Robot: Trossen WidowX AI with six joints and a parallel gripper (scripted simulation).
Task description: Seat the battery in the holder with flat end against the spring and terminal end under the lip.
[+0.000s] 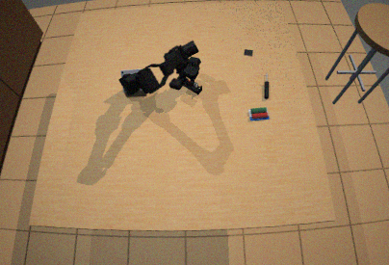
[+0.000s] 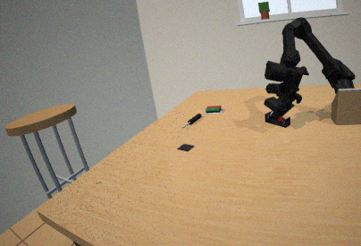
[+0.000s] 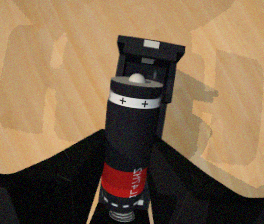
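The battery [image 3: 130, 130] [image 2: 280, 118] is black with a red band and a white plus-marked band. My gripper [image 3: 128, 139] is shut on its sides. The black holder [image 3: 171, 52] [image 2: 271, 119] lies under the battery on the table. In the wrist view the battery's terminal end looks raised above the holder floor, short of the lip, with a gap between them. Its flat end is toward the spring [image 3: 122, 215], which shows at the bottom; whether they touch is unclear. The battery looks tilted and slightly to the left of the holder's middle. The top view shows the gripper only small and dark.
A screwdriver [image 1: 266, 89] [image 2: 194, 119], a small black square [image 1: 248, 52] [image 2: 186, 148] and a tray with green and red cylinders [image 1: 258, 111] [image 2: 214, 109] lie away from the arm. A box [image 2: 349, 106] stands by the arm's base. A stool [image 1: 380, 27] [image 2: 42, 119] stands beyond the table.
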